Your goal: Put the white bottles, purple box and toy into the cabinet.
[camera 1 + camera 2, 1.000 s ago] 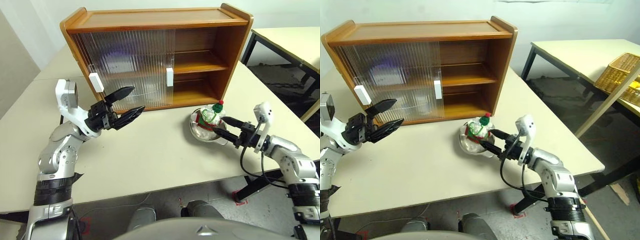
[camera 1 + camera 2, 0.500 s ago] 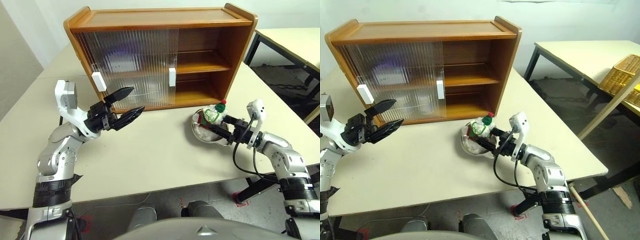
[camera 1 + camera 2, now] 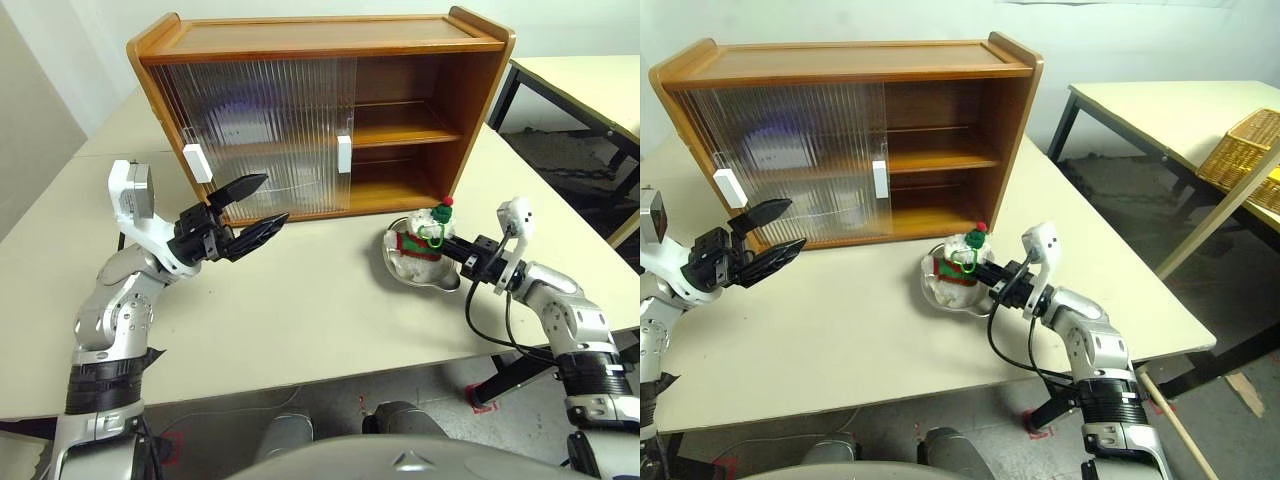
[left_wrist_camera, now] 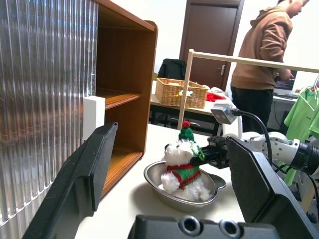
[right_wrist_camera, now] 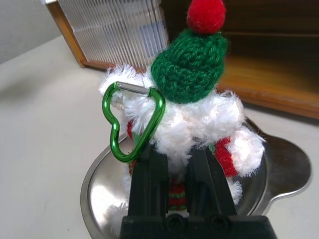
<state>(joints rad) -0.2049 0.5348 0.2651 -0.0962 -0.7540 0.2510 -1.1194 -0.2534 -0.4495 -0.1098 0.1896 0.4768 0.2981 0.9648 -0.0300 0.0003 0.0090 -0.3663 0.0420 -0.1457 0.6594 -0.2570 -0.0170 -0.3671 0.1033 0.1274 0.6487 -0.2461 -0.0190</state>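
I have the small white plush toy, in its green-and-red outfit and green knitted hat with a red pompom, standing upright in the shiny steel bowl on the pale table, just in front of the open right half of the cabinet. My right gripper reaches in from the right and is clamped on the toy's body, its two black fingers pressed into the white fur; a green carabiner clip hangs off the toy's side. The toy looks to sit in the bowl, not lifted clear.

My left gripper hovers well to the left, in front of the ribbed translucent sliding doors, jaws spread wide and holding nothing.

The wide wooden two-shelf cabinet stands at the far side of the table; both open shelves on its right look bare. Behind the ribbed doors I make out a vague purple patch and pale shapes, too blurred to name. So I judge the toy's pick as just made; lifting and shelving it remain.
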